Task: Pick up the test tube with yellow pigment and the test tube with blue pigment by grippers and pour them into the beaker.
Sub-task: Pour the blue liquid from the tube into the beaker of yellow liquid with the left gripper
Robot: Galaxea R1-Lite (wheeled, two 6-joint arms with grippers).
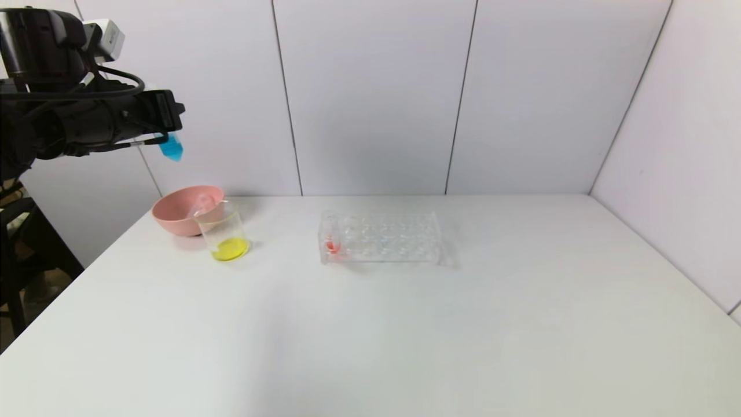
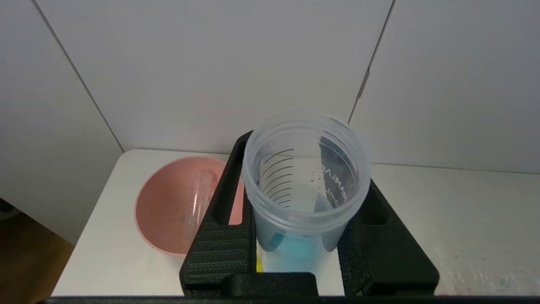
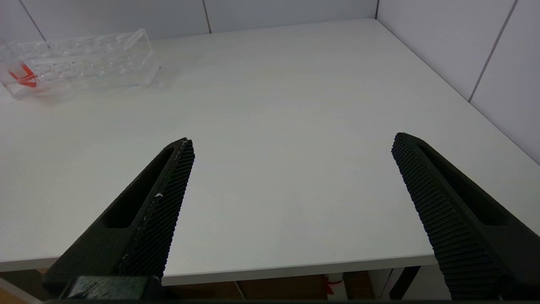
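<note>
Left tool clamps the blue-tipped tube (high above beaker).

The left arm is black throughout, a thick cylindrical body ending in a blocky, squared head. Glossy black housings sit on top, with a small light-grey box mounted behind them. A black cable loops from the upper housing down to the wrist (a thinner wire trails underneath). The left gripper has two broad black fingers with ribbed faces and long slots cut through them. The right gripper has two long, tapering black fingers, their inner faces finely cross-hatched, each hollowed by a slot; a few pale specks mark one edge.
</note>
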